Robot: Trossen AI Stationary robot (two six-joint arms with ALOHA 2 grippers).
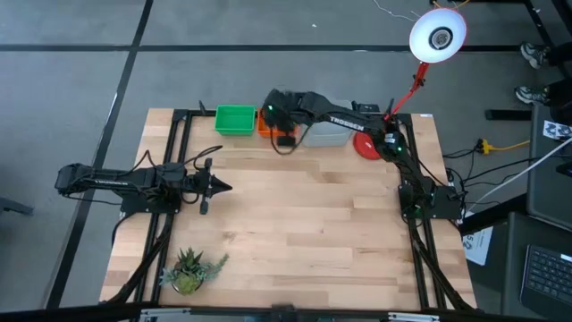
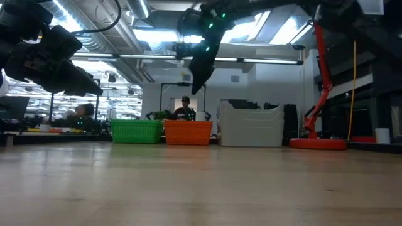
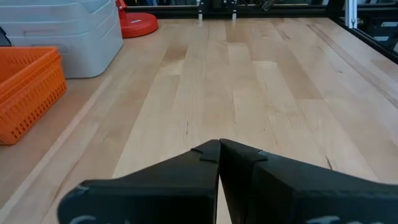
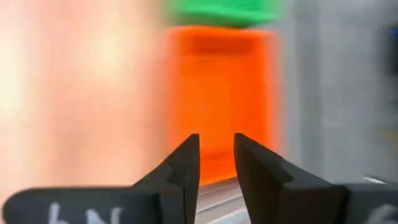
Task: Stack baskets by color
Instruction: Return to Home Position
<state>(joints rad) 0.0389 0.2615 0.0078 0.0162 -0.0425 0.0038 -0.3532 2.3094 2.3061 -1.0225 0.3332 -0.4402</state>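
Observation:
Three stacks of baskets stand in a row along the table's far edge: green, orange and grey-white, each resting on its bottom. My right gripper hangs above the orange baskets, slanting down, open, with nothing between its fingers. My left gripper waits shut at the table's left, above the bare wood.
A red lamp base stands right of the grey-white baskets, its stem rising to a white lamp head. A small potted plant sits near the front left corner. The table's middle is bare wood.

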